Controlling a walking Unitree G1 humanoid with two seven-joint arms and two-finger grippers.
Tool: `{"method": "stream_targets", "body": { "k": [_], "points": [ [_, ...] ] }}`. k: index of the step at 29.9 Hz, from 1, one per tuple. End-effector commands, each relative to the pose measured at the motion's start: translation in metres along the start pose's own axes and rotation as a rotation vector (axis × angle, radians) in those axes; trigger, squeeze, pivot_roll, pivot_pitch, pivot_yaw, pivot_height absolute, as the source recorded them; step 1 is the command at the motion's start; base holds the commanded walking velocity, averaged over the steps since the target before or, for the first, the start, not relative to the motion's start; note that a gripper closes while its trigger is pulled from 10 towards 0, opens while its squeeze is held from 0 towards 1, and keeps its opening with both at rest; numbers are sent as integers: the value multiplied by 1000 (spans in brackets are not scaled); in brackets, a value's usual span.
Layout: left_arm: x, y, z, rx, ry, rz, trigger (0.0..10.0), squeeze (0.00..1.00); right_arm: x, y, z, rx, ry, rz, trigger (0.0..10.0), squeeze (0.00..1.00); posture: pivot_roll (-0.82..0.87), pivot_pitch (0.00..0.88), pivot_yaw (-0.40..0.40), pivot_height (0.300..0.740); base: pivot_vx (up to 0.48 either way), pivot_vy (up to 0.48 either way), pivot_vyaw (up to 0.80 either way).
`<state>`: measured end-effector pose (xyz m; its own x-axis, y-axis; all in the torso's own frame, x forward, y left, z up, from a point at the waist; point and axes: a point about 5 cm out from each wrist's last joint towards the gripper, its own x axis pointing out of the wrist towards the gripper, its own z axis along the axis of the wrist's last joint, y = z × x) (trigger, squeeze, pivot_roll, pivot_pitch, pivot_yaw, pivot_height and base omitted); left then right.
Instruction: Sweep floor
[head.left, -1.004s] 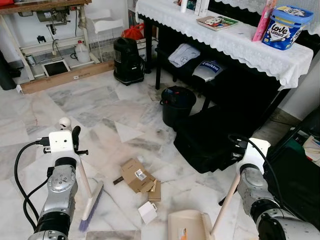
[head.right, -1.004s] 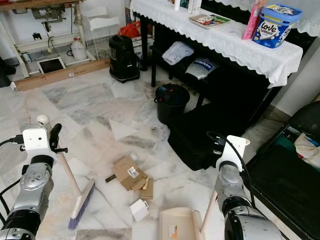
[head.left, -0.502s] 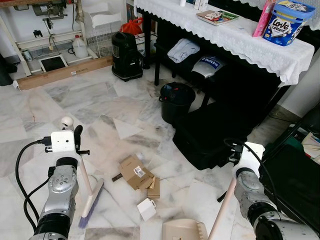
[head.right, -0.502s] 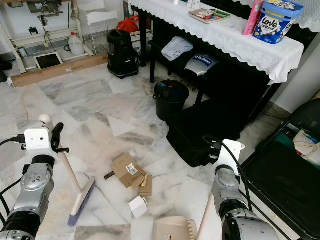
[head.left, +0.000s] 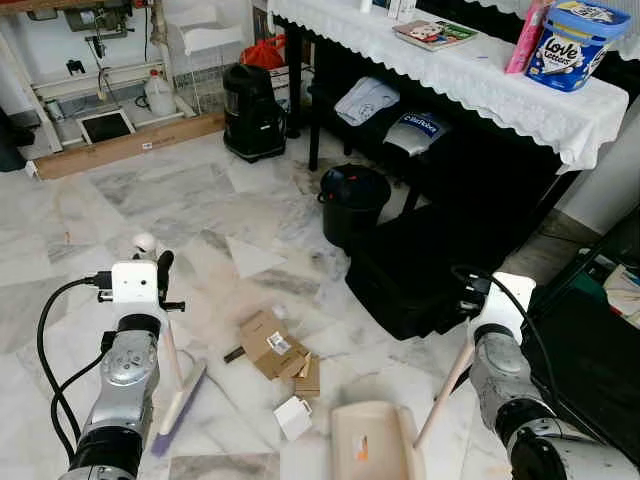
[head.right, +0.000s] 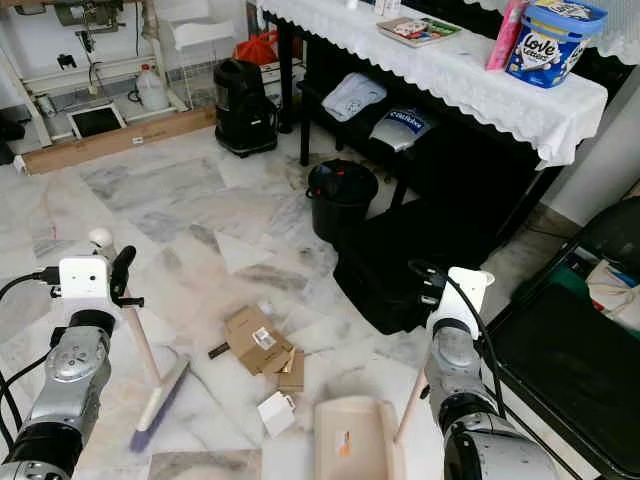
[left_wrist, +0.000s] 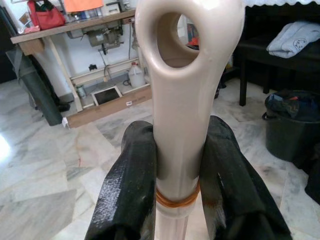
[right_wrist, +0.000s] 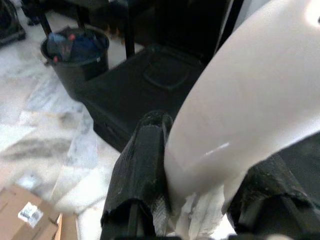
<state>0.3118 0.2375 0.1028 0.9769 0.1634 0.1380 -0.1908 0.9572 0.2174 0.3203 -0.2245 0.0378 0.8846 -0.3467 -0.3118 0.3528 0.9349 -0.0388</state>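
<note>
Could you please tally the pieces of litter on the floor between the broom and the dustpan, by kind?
Brown flattened cardboard boxes: 2
Small white paper box: 1
Dark strip: 1
Crumpled clear plastic piece: 1
Total: 5

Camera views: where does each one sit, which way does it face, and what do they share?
Left and right eye views: head, looking down at cardboard scraps, both arms, broom and dustpan.
Left wrist view: along left gripper clamping the broom handle.
Right wrist view: along right gripper clamping the dustpan handle.
Shared: black bucket.

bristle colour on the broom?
Purple bristles on the broom; clearest in the left eye view.
</note>
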Motion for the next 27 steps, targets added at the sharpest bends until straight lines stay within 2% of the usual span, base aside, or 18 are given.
{"method": "stream_targets", "body": {
  "k": [1, 8, 16, 22, 24, 25, 26, 27],
  "points": [
    [2, 0, 10, 29, -57, -19, 10000, 0, -1, -2, -4, 4, 22, -11, 10000, 0, 95, 42, -77, 740, 0, 0, 0],
    [1, 0, 11, 36, -61, -30, 10000, 0, -1, -2, -5, 11, 14, -14, 10000, 0, 94, 47, -76, 740, 0, 0, 0],
    [2, -1, 12, 45, -66, -37, 10000, 0, 0, -3, 5, 12, -53, -23, 10000, 0, 96, 65, -78, 740, 0, 0, 0],
    [1, 0, 12, 53, -67, -41, 10000, 0, -1, -3, 2, 16, -39, -16, 10000, 0, 97, 70, -76, 740, 0, 0, 0],
    [1, 0, 12, 60, -69, -44, 10000, 0, -1, -2, 1, 19, -38, -11, 10000, 584, 97, 70, -76, 740, 0, 0, 0],
    [1, -1, 12, 66, -71, -49, 10000, 0, -1, -2, 1, 18, -37, -11, 10000, 780, 97, 70, -76, 740, 0, 0, 0],
    [1, -1, 12, 69, -72, -52, 10000, 0, -2, -2, 0, 18, -38, -11, 10000, 851, 98, 68, -75, 740, 0, 0, 0],
    [1, -1, 12, 69, -73, -54, 10000, 0, -2, -2, 0, 18, -38, -11, 10000, 847, 98, 68, -75, 740, 0, 0, 0]
  ]
}}
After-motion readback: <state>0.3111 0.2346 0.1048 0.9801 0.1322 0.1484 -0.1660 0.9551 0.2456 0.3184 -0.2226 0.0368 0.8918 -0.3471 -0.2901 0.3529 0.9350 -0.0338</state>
